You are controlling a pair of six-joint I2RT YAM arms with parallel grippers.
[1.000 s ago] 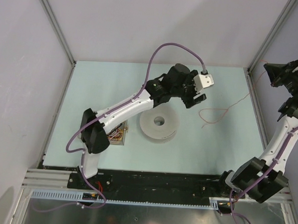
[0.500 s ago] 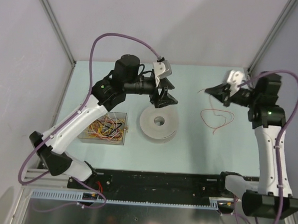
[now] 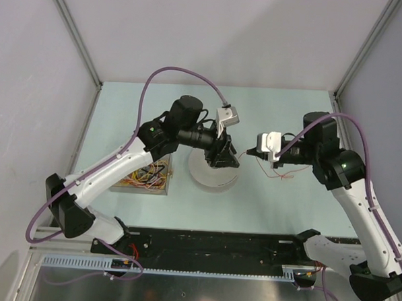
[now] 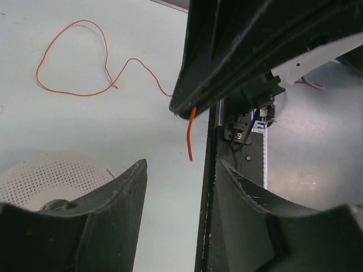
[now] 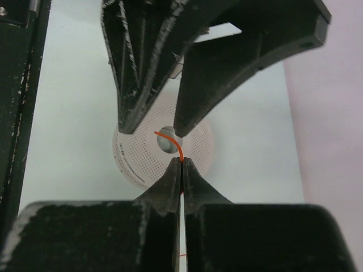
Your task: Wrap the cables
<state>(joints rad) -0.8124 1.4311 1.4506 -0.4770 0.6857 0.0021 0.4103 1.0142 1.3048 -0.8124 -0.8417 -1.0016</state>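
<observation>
Left gripper (image 3: 229, 159) hangs over the far edge of the spool with its jaws spread, and nothing is held between them. Facing it from the right, the right gripper (image 3: 250, 154) has its jaws pressed together, pinching the orange cable (image 4: 191, 136) close to one end. The two grippers meet almost tip to tip above the pale green tabletop (image 3: 136, 106).

On the tabletop, the white perforated spool (image 3: 209, 179) lies flat near the middle, its centre hole facing up. To its left stands a clear box (image 3: 145, 192) holding a tangle of loose cables (image 3: 149, 175) in yellow, orange and red, partly under the left arm.

From the pinch, the orange cable's short free end points left, into the gap between the left gripper's spread fingers (image 5: 147, 73), and shows no contact with them. In the right wrist view, this end curves across the spool's centre hole. The rest of the cable runs right from the pinch and lies in slack loops on the tabletop, right of the spool and below the right gripper, its length lying roughly left to right.
</observation>
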